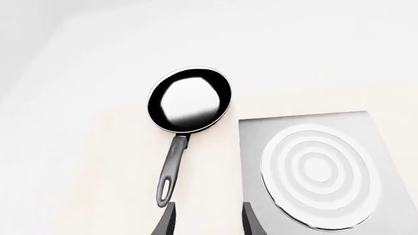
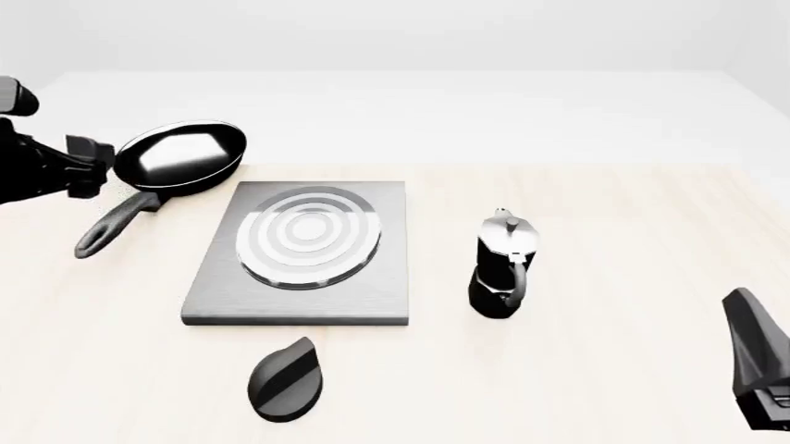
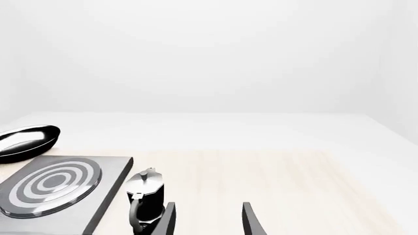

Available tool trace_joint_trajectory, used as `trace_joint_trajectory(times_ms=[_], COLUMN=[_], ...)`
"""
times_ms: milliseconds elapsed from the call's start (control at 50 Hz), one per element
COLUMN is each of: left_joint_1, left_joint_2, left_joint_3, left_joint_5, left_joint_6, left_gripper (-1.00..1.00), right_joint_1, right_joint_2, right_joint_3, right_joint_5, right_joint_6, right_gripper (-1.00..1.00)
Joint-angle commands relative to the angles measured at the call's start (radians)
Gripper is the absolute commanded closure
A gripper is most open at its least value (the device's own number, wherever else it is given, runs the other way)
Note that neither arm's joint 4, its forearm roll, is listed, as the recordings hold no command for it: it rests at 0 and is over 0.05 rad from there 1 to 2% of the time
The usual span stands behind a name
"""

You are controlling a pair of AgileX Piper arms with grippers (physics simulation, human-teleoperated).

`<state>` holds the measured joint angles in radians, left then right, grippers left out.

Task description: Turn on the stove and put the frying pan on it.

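A pale wooden table [image 2: 593,388] is carrying a grey stove [image 2: 370,305] at centre, with a black frying pan [image 2: 179,155] lying at its far-left corner, a black knob [image 2: 288,379] sitting apart in front, and a moka pot [image 2: 504,268] standing upright to its right.

1. Moka pot [image 2: 504,266]: small, black body, silver lid with a knob, black handle. Stands upright on the desk, right of centre, well away from every edge.
2. Desk [image 2: 593,370]: pale wood-toned top, lighter towards its far edge.
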<state>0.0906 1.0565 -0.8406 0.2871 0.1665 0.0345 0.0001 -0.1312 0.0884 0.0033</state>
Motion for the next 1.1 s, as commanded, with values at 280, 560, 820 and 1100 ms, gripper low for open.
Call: trace_joint_trajectory(times_ms=[280, 560, 820, 1100], left_joint_1=[0.143, 0.176, 0.188, 0.213], left_joint_2=[0.195, 0.308, 0.412, 0.573], left_joint_3=[-0.140, -0.168, -0.191, -0.237], left_joint_5=[-0.008, -0.050, -0.105, -0.184], left_joint_6=[0.063, 0.118, 0.143, 0.128], left_gripper=[-1.00, -1.00, -1.00, -1.00], right_joint_1=[0.004, 0.003, 0.010, 0.017], right_joint_2=[0.000, 0.000, 0.000, 0.001], right_joint_3=[-0.001, 0.001, 0.008, 0.019], right_joint_5=[0.008, 0.013, 0.017, 0.018], right_joint_6=[-0.012, -0.018, -0.029, -0.049], right_gripper=[-1.00, -1.00, -1.00, -1.00])
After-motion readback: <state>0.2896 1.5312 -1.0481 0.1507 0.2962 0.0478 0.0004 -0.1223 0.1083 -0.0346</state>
